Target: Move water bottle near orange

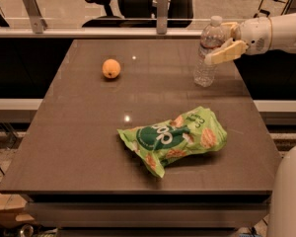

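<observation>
The water bottle (206, 58), clear and ribbed with a white cap, stands upright at the table's far right. My gripper (218, 42) reaches in from the right and is closing around the bottle's upper part, with one pale finger (226, 53) in front of it and the other behind, near the neck. The bottle's base rests on the table. The orange (111, 68), small and round, lies at the far left of the table, well apart from the bottle.
A green crinkly snack bag (173, 138) lies in the middle front of the brown table (79, 152). A rail with posts (162, 9) and office chairs stand behind the table. A white part of the robot (288, 196) rises at the lower right.
</observation>
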`<action>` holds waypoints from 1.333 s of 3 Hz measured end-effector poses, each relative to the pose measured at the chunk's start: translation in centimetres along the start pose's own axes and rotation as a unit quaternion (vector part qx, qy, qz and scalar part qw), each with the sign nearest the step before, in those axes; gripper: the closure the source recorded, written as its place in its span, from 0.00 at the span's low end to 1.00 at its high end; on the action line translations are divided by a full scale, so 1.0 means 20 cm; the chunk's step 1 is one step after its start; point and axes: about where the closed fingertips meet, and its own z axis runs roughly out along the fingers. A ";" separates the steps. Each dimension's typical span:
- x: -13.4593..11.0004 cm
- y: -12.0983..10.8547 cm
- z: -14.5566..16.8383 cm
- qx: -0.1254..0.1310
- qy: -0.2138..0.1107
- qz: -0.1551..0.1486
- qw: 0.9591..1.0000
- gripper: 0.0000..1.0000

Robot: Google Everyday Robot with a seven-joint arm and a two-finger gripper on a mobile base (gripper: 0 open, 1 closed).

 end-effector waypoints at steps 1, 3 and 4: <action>-0.01 0.00 0.00 0.004 -0.002 -0.003 1.000 0.41; -0.02 0.01 0.00 0.010 0.016 -0.008 1.000 0.88; -0.06 0.04 -0.01 0.010 0.035 -0.012 0.999 1.00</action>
